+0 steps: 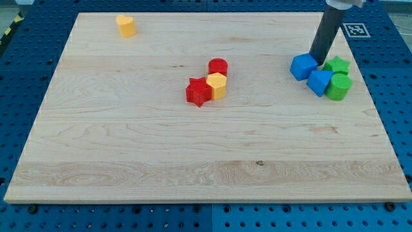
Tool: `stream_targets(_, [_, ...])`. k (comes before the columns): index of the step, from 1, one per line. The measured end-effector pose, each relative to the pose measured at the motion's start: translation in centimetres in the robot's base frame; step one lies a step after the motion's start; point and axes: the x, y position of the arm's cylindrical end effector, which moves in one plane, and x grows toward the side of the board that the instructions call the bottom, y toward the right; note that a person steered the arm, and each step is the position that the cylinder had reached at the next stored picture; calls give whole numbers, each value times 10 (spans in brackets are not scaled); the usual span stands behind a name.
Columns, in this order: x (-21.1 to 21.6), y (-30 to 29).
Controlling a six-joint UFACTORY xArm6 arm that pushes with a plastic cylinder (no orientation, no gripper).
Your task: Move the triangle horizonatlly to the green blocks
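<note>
A blue triangle-like block [320, 82] lies at the view's right, touching the green round block [338, 86] on its right. A green star block [337, 65] sits just above them. A blue cube [303, 66] lies to the upper left of the triangle. My tip [317, 59] comes down between the blue cube and the green star, just above the blue triangle and close to all three.
A red star [199, 92], a yellow hexagonal block [217, 85] and a red cylinder [218, 66] cluster at the board's middle. Another yellow block [126, 26] sits near the top left. The wooden board's right edge [380, 109] is close to the green blocks.
</note>
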Motion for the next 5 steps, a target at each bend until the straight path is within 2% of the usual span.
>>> stream_targets(3, [35,-36])
stream_targets(5, [84,-39])
